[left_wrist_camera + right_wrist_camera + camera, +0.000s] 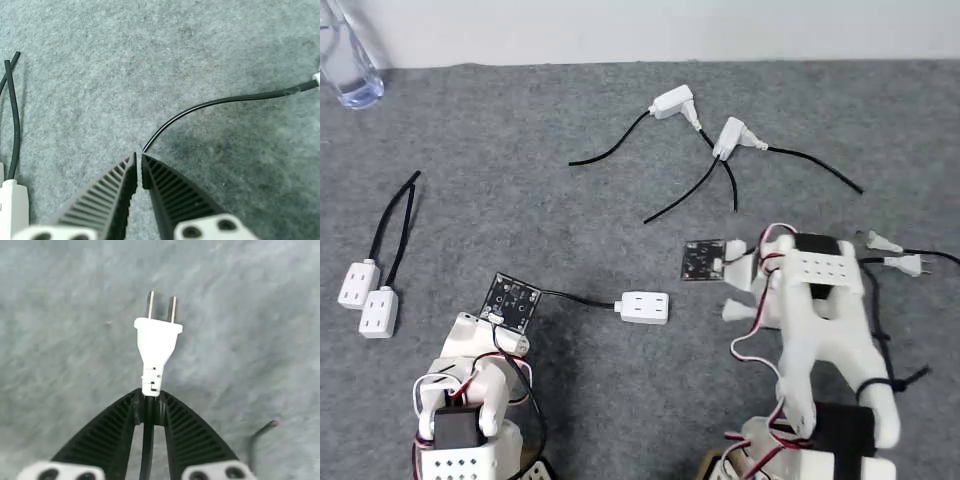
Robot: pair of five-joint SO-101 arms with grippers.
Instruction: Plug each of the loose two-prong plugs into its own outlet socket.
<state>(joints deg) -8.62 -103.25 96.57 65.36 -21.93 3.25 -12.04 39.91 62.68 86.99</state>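
Observation:
My right gripper [150, 401] is shut on the black cord just behind a white two-prong plug [156, 347], whose prongs point away from me over the carpet. The right arm [815, 280] stands at the middle right. Two loose plugs [882, 242] [906, 265] lie just right of it. A white outlet socket [643, 306] lies mid-table; its black cord [220, 102] runs to the tips of my left gripper [139, 162], which is shut on the cord's end. Two more sockets [358, 285] [378, 312] lie at the far left.
Two white plug-and-socket pairs [672, 102] [730, 137] with black cords lie at the back centre. A clear bottle [350, 60] stands in the back left corner. A loose cord end [262, 430] lies beside the right gripper. Grey carpet covers the table.

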